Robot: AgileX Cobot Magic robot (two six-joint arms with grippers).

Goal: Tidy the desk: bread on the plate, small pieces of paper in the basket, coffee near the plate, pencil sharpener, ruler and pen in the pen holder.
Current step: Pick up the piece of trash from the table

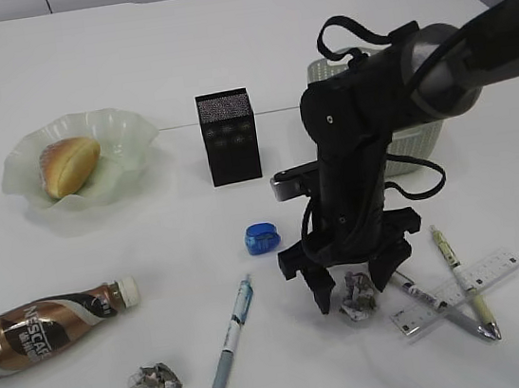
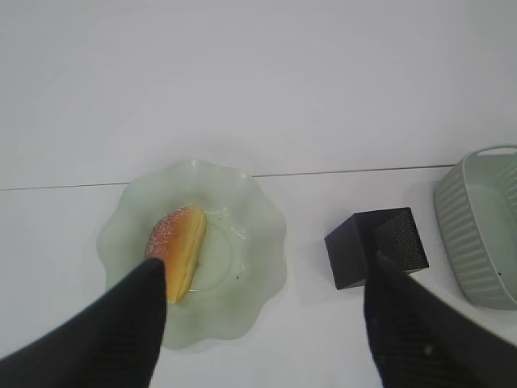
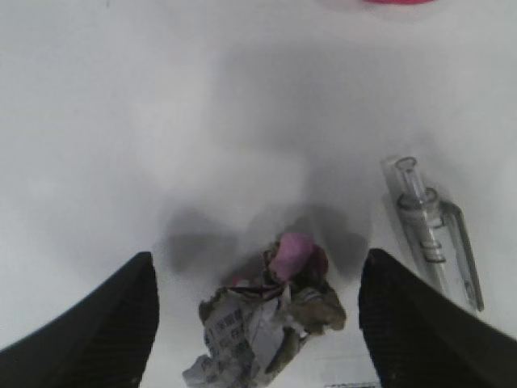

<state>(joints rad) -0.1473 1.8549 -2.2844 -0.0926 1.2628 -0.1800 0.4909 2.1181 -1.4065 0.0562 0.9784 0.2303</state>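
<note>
desk [image 1: 218, 27]: white, smooth top.
plate [image 1: 127, 135]: far left, pale green, wavy rim; bread [image 1: 70, 165] lies in it.
pen holder [image 1: 229, 137]: upright, mid-desk, just left of the basket [image 1: 416, 147], which the right arm largely hides.
coffee [image 1: 43, 328]: on its side, front left, well apart from the plate.
pencil sharpener [image 1: 261, 239]: blue, in front of the pen holder.
paper ball [image 1: 356, 297]: on the desk between the spread fingers of the right gripper [image 1: 356, 286], jaws wide, apparently not touching it.
second paper ball [image 1: 154, 381]: front left of centre.
pen [image 1: 231, 341]: front centre.
ruler [image 1: 456, 291]: front right, crossed by two more pens [image 1: 464, 280].
left gripper [image 2: 262, 323]: jaws wide, empty, high up, tilted toward the plate from the side.
</note>
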